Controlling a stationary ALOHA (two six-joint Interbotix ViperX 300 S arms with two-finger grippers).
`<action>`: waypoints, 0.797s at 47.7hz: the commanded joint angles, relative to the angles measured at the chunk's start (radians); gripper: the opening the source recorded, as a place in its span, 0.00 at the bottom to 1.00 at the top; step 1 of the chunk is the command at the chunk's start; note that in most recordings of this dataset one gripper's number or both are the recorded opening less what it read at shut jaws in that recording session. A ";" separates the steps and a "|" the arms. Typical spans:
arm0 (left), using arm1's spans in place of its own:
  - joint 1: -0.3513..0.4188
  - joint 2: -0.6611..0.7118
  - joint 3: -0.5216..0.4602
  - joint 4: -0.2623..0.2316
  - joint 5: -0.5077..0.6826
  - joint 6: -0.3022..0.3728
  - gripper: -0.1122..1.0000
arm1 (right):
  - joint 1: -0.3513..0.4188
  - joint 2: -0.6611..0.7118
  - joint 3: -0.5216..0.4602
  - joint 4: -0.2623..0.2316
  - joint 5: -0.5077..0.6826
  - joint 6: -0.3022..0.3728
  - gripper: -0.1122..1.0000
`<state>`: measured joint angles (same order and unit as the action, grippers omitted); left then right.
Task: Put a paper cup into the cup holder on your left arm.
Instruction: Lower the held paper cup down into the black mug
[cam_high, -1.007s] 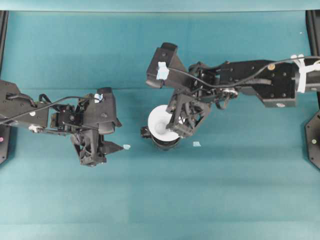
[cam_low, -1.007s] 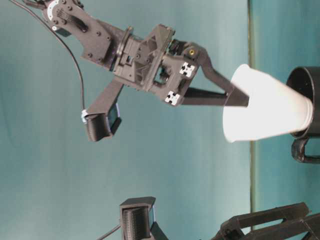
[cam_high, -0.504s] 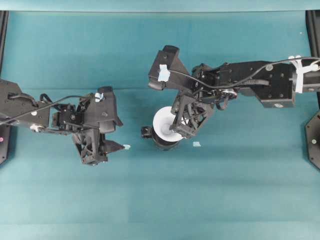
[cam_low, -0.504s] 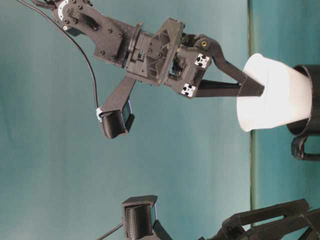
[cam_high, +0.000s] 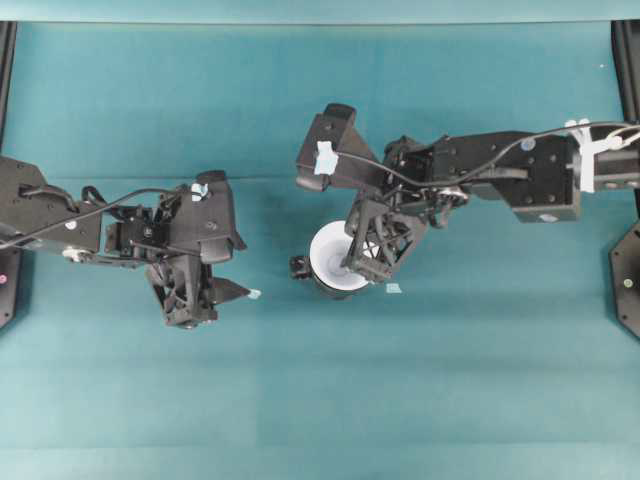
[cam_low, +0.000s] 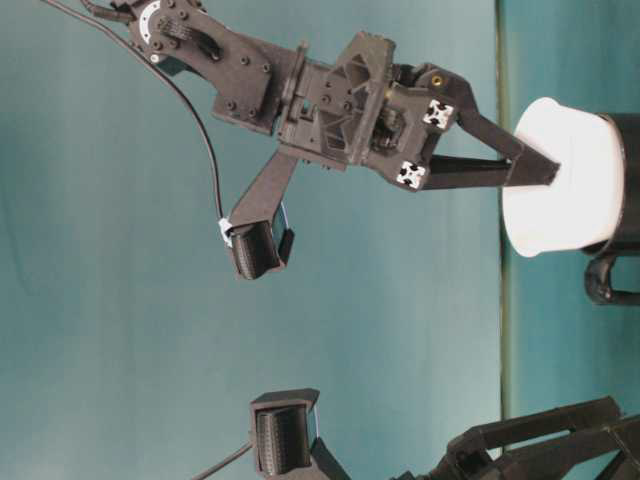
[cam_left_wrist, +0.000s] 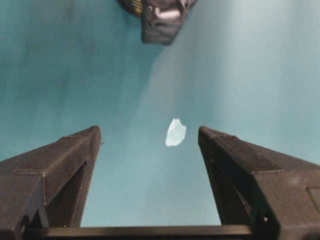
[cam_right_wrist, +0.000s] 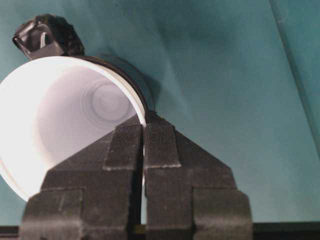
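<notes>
The right arm reaches in across the middle, wrist bent down, and the right gripper (cam_high: 362, 262) sits right over the paper cup (cam_high: 333, 258). Its fingers (cam_right_wrist: 150, 145) are clamped together on the cup's rim, one inside the wall, one outside, as the right wrist view shows plainly. And the paper cup is down in the cup holder (cam_low: 625, 180): from table level its lower part is sunk into the glossy black holder, the wide white upper part standing out above the holder's edge. The holder's small handle (cam_high: 297, 266) pokes out on the side of the cup away from the fingers.

Over to the left arm, low and folded, well apart from the cup. The left gripper (cam_high: 208, 296) has its fingers (cam_left_wrist: 55, 165) spread wide, holding nothing. Between and just beyond them lies a small pale scrap (cam_left_wrist: 175, 132) on the teal counter (cam_high: 420, 390). Another scrap (cam_high: 393, 288) lies just beside the right fingers.
</notes>
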<state>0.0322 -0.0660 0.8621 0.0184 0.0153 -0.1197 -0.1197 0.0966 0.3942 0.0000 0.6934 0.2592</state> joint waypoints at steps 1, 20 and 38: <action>0.003 -0.002 -0.008 0.003 -0.011 0.002 0.83 | 0.005 -0.005 -0.005 0.000 -0.009 0.002 0.04; 0.005 0.000 -0.008 0.003 -0.014 0.002 0.83 | 0.014 -0.006 -0.005 0.011 0.020 0.000 0.04; 0.005 0.000 -0.005 0.003 -0.014 0.002 0.83 | 0.029 -0.008 -0.008 0.028 -0.012 0.000 0.08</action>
<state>0.0383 -0.0644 0.8636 0.0184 0.0092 -0.1197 -0.0951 0.0982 0.3958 0.0276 0.6980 0.2592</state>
